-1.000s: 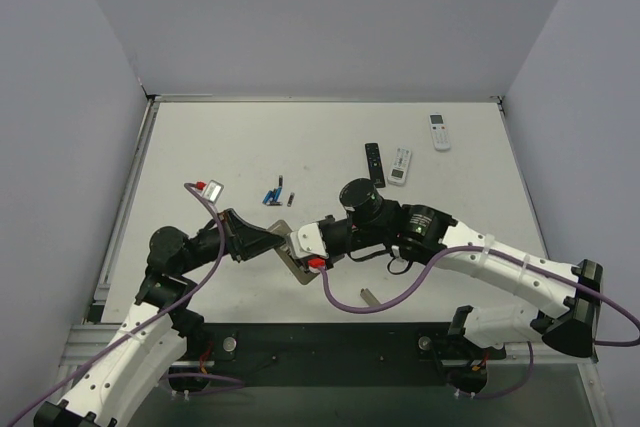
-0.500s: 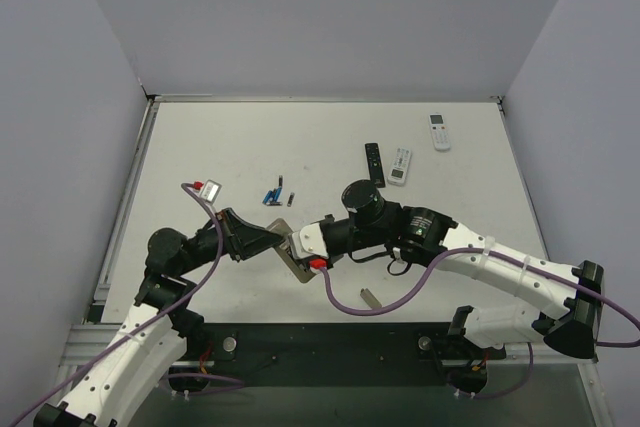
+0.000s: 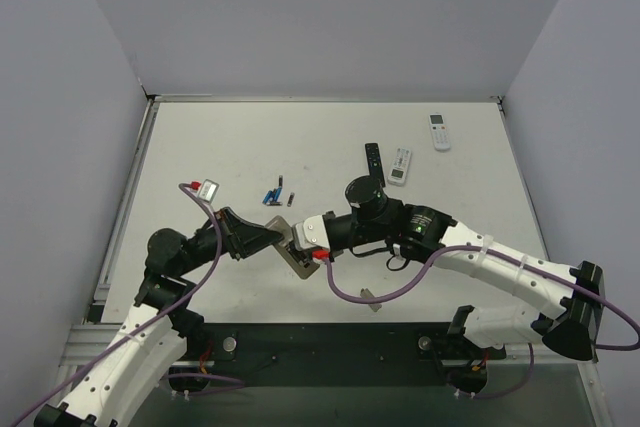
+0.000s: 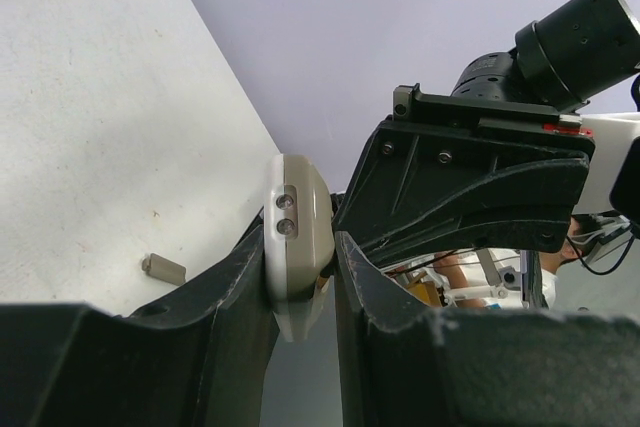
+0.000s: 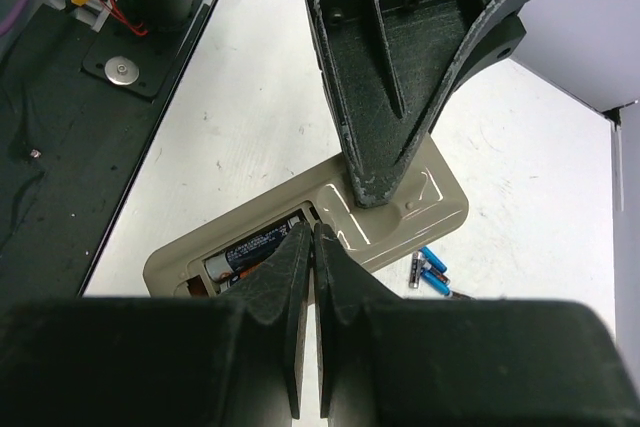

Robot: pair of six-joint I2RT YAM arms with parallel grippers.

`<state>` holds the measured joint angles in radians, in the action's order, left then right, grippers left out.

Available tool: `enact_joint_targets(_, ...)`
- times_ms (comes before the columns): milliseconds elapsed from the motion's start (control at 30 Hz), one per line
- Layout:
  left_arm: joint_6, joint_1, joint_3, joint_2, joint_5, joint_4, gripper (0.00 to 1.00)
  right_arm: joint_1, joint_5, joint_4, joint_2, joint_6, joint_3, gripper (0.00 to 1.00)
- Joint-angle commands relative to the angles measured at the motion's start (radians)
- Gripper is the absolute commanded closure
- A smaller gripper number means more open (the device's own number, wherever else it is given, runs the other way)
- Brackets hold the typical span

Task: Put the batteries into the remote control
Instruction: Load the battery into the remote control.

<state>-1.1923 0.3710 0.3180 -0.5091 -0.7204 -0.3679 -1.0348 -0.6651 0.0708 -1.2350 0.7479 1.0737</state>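
The remote (image 5: 405, 212) is in the near middle of the table (image 5: 250, 97), back side up, with its battery slot open. The left gripper (image 4: 301, 267) pinches it by one end, one finger on each face. Whether the other end rests on the table I cannot tell. One battery (image 5: 248, 250) lies in the slot. The right gripper (image 5: 311, 232) has its fingers pressed together with nothing between them, and the tips sit right at the slot beside that battery, probably nudging it home.

The remote looks like light, stiff plastic with a smooth, slippery shell. A grip across its thickness near the end suits it, well clear of the slot, firm enough to take a downward push without twisting. The spare batteries (image 5: 430, 272) lie loose just beyond the remote, on the far side. They are small, hard and round, so they are likely to roll. Each is best taken across its middle and laid in flat, then pressed down against the spring end
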Motion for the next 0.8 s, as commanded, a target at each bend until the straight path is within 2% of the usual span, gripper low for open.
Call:
enact_joint_targets(0, -0.073, -0.001, 0.059, 0.069, 0.012, -0.327, 1.0, 0.032, 0.032, 0.21, -0.067, -0.05, -0.089, 1.0)
enact_joint_targets(367, -0.079, 0.0, 0.038, 0.087, 0.026, -0.399, 1.0, 0.051, -0.013, 0.184, -0.126, -0.084, -0.112, 1.0)
enact_joint_targets(467, -0.081, -0.001, 0.033, 0.092, 0.024, -0.427, 1.0, 0.048, 0.027, 0.159, -0.136, -0.114, -0.119, 1.0)
enact_joint_targets(700, -0.098, -0.001, 0.026, 0.092, 0.022, -0.46, 1.0, 0.047, 0.159, -0.152, -0.086, -0.188, -0.283, 1.0)
enact_joint_targets(767, -0.107, -0.001, 0.024, 0.092, 0.024, -0.477, 1.0, 0.045, 0.177, -0.195, -0.089, -0.205, -0.304, 1.0)
